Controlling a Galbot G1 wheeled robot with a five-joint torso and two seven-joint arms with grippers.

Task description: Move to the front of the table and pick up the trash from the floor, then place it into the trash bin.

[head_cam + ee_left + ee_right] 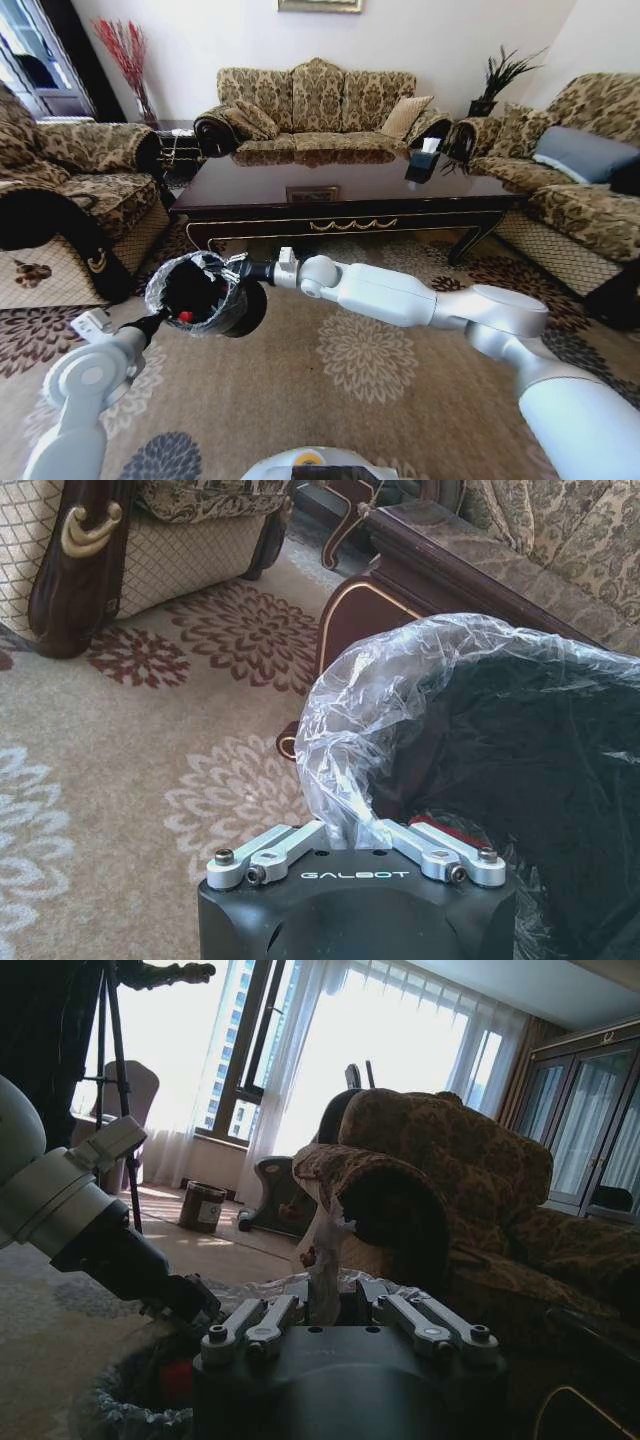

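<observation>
My left gripper (152, 322) (352, 832) is shut on the liner-covered rim of the black trash bin (205, 290) (500, 750), which is tipped with its mouth towards me over the flowered floor (330, 400). My right arm reaches across from the right. Its gripper (243, 270) (325, 1310) sits at the bin's far rim, opening around a whitish crumpled piece of trash (325, 1270) that stands up between the fingers. A red piece (185, 316) (440, 830) (175, 1380) lies inside the bin. The dark glossy table (340, 185) stands just behind.
Patterned sofas ring the table: an armchair (70, 190) at the left, one sofa (320, 100) behind, another (580, 180) at the right. A tissue box (425, 158) sits on the table. Open carpet lies between me and the table.
</observation>
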